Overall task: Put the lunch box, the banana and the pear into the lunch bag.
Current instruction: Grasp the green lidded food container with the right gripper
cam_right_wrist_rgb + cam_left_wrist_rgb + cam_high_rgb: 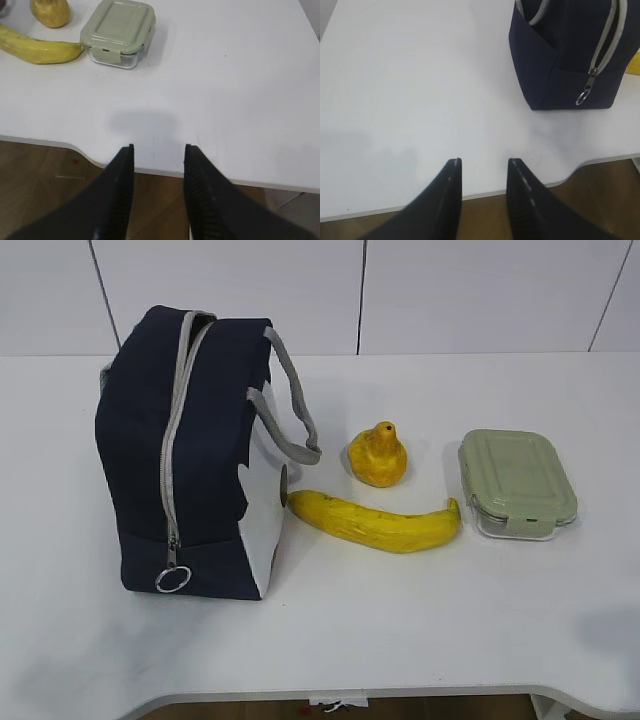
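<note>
Looking at your exterior view, the lunch bag (195, 450) stood upright at the left of the frame on the white table (400, 620), its grey zipper (172, 455) running down the near face to a ring pull (172, 580) low at the front. Just right of it lay the banana (378, 522), one end close to the bag's white side panel, the other end near the lunch box (517, 483) at the right. The pear (378, 455) sat just behind the banana, mid-frame. All three were on the table, outside the bag.

Your left gripper (484, 172) hung at the bottom of its wrist view over the table's near edge, jaws parted and holding nothing, the bag at the upper right. Your right gripper (158, 157) sat likewise at the bottom of its frame, jaws apart and empty, with the lunch box, banana and pear in the upper left.
</note>
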`<state>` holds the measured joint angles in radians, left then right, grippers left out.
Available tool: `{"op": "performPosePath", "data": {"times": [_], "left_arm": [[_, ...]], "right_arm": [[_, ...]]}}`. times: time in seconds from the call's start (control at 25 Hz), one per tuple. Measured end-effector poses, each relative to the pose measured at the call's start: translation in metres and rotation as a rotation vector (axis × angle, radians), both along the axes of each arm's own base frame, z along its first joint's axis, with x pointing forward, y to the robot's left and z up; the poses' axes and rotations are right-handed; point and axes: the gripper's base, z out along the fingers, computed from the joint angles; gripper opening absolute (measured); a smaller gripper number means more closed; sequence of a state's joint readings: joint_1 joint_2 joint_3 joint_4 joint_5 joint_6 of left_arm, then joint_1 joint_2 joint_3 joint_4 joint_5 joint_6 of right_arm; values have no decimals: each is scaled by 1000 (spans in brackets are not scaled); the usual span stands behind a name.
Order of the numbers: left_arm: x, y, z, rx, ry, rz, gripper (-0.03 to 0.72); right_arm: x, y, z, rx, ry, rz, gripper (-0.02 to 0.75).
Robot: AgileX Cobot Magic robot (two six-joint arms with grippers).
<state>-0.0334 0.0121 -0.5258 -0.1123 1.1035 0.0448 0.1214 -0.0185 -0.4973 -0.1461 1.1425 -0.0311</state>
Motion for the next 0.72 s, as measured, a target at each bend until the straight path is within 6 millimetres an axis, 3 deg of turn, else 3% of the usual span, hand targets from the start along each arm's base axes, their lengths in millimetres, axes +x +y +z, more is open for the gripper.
{"op": "performPosePath", "data": {"times": [0.72], "left_arm": [[0, 0, 0, 0, 0, 0, 233]], "right_arm": [[0, 0, 0, -2, 0, -1, 262]]}}
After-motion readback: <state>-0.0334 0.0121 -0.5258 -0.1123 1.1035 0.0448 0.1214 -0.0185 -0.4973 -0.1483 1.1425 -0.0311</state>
